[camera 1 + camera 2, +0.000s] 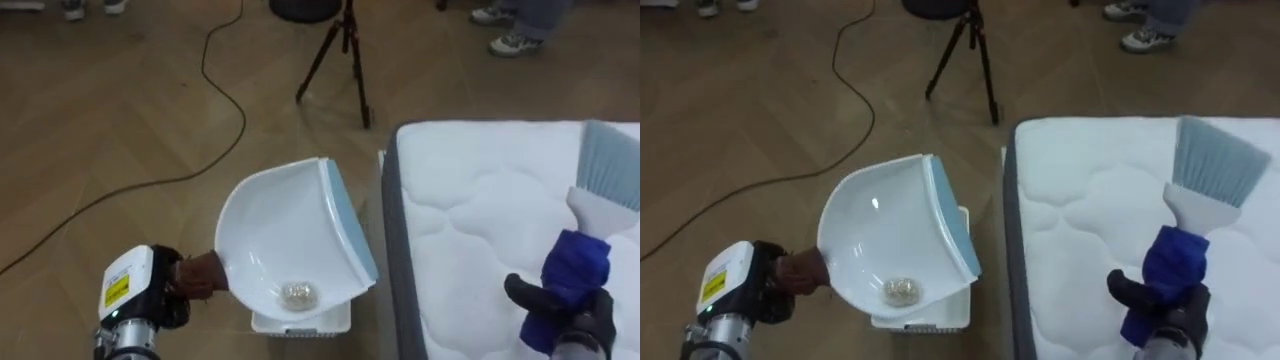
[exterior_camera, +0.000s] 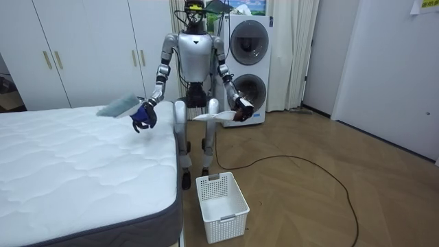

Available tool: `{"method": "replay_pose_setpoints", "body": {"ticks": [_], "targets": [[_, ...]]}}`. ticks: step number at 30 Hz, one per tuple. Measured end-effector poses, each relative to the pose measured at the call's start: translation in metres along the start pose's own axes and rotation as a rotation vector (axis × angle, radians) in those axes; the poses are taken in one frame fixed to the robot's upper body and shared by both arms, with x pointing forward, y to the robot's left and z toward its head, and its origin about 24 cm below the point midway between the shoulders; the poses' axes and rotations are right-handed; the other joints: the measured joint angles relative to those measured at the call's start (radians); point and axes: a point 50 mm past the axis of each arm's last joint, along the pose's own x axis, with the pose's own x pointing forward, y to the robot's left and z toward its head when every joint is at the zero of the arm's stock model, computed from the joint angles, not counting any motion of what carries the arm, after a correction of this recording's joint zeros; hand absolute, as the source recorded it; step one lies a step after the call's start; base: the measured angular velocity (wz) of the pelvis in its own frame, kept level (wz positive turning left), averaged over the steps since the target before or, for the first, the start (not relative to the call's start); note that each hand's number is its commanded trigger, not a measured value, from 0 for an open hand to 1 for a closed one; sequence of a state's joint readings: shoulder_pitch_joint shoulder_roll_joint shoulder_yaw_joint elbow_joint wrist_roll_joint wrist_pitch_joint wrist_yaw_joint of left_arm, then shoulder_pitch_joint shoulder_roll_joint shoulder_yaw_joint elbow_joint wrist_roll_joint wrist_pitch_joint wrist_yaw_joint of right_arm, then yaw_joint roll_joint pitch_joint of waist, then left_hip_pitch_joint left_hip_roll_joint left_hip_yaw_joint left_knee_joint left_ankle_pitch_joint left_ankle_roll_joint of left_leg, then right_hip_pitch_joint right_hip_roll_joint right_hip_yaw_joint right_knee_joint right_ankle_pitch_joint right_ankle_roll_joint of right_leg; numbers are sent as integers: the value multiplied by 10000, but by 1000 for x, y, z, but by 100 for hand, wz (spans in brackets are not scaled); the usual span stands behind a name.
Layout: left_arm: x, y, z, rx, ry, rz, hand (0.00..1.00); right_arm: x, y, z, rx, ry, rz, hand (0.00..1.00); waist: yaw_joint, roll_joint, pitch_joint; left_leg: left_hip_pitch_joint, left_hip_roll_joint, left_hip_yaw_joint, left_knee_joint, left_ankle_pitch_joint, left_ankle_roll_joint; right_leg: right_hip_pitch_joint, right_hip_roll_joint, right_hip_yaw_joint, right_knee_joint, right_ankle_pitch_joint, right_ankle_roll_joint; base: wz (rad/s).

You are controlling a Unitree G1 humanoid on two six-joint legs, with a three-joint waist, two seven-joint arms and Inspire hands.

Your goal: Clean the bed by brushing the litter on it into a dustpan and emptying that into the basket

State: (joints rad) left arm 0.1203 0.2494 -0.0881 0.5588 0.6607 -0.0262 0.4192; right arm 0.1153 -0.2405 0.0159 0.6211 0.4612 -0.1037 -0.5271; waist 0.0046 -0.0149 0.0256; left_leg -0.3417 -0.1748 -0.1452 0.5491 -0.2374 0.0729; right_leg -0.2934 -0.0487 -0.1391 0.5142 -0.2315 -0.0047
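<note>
Light: bright and even across the room.
Shadows: soft, faint on the floor [image 2: 309, 199].
Glare: small highlight inside the dustpan [image 1: 885, 240].

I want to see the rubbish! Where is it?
In the eye views, the rubbish lies in the white dustpan the left hand holds over the basket, left of the bed.

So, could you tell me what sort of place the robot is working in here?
Probably a bedroom mock-up in a demo space: a bare white mattress, white wardrobes and stacked laundry machines, plus a tripod on the wooden floor.
</note>
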Motion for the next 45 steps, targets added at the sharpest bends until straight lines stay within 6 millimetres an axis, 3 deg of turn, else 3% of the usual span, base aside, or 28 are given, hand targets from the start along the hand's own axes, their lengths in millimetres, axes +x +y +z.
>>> {"method": "replay_pose_setpoints", "body": {"ticks": [5,8,11,14,16,18,23,24,25,28,32,34,40,45], "targets": [[5,5,-16,538,477,-60,100,4,-2,-9,-295,398,-8,0,25,11,9,-325,-10,44,-70,-66,-116,-370,-52,-11,18,15,20,-3],[11,12,-22,855,713,-28,100,6,-2,-13,-846,403,-46,0,-77,134,73,-392,-11,29,-156,-55,-129,-391,-88,-108,-101,24,19,5],[22,26,-21,1134,522,213,100,8,-2,-13,-1172,330,92,0,-279,399,75,-634,-8,120,-186,-47,-142,-604,-203,-272,-73,15,32,8],[37,43,-19,1945,207,179,100,10,-3,-9,-1299,156,119,0,-474,719,109,-873,83,605,-205,-44,-142,-856,-340,-358,63,-54,84,5],[48,58,-14,2355,-39,346,100,10,-5,-8,-1650,-54,200,0,-761,905,100,-1012,315,1695,-349,-27,-120,-1085,-571,-424,354,-240,154,29],[55,66,-13,2702,-5,370,100,11,-7,-6,-1893,-203,222,0,-855,1017,108,-1066,362,2209,-414,-17,-102,-1322,-725,-361,669,-348,188,1],[66,81,-18,3388,448,187,100,14,-12,5,-2595,-1043,306,0,-1063,1568,93,-1188,289,2242,-459,-13,-96,-1596,-783,-292,783,-365,209,-9],[67,85,-19,3552,497,170,100,16,-16,10,-2901,-1373,361,0,-1159,1768,109,-1209,251,2247,-497,0,-73,-1678,-829,-283,834,-384,236,-3],[67,90,-22,3876,534,195,100,18,-20,14,-3006,-1647,368,0,-1226,1914,99,-1252,188,2282,-509,31,-20,-1879,-891,-197,1081,-418,259,-8],[70,110,-33,5032,929,154,100,20,-17,24,-2965,-2067,481,0,-1624,2055,102,-1297,24,2526,-407,56,17,-2184,-1142,46,1811,-735,285,4],[76,122,-30,6437,906,0,100,21,-15,30,-3008,-2416,582,0,-1983,2321,122,-1238,-125,2585,-337,53,11,-2332,-1243,357,2319,-954,292,9],[78,123,-28,7491,866,-433,100,19,-9,36,-3174,-2791,871,0,-2246,2468,171,-1205,-167,2751,-327,-55,-168,-2363,-1182,828,2488,-1149,284,3],[81,133,-30,8328,1177,-1141,100,15,7,53,-3029,-3600,1444,0,-2718,2834,183,-1580,-154,3048,-67,-61,-169,-2927,-1076,1332,3058,-1277,212,-2],[84,158,-33,8957,1596,-1027,100,13,20,65,-2832,-3994,1736,0,-2813,2864,184,-1986,-155,3309,355,-87,-111,-3481,-1002,1727,3583,-1394,195,-9]]}}
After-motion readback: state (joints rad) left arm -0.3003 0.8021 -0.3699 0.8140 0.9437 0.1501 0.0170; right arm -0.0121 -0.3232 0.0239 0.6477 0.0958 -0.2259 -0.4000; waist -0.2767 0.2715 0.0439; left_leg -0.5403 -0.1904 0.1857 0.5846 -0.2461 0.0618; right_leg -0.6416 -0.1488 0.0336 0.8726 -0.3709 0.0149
